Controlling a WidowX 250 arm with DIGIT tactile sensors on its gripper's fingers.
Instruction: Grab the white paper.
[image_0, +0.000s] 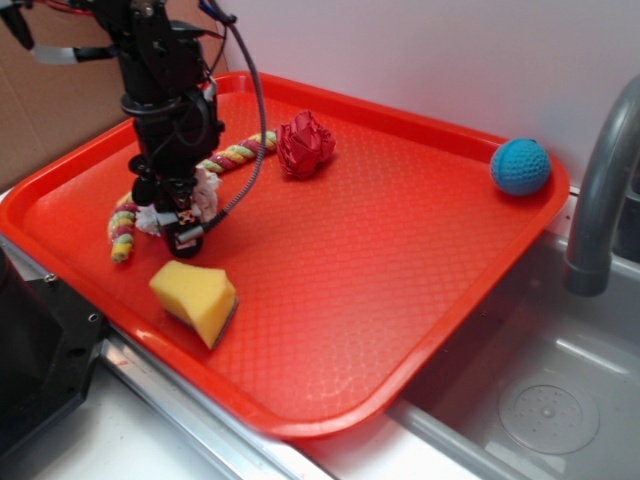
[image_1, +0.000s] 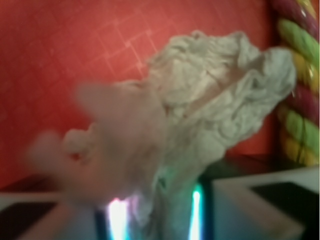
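On red tray (image_0: 420, 230), gripper (image_0: 178, 218) was closing on white paper (image_1: 215, 110) w/ wad betw. its fingers; braided rope (image_0: 240, 153) touched paper; yellow sponge (image_0: 195, 298) lay nearby.

Item count: one red tray (image_0: 420, 330); one white paper (image_1: 210, 115); one red paper ball (image_0: 305, 145); one yellow sponge (image_0: 195, 298); one blue ball (image_0: 520, 166); one braided rope (image_0: 240, 152).

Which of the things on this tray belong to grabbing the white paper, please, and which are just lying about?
Part of the job:
white paper
gripper, closing on the paper

Just lying about:
red paper ball
yellow sponge
braided rope
blue ball
red tray
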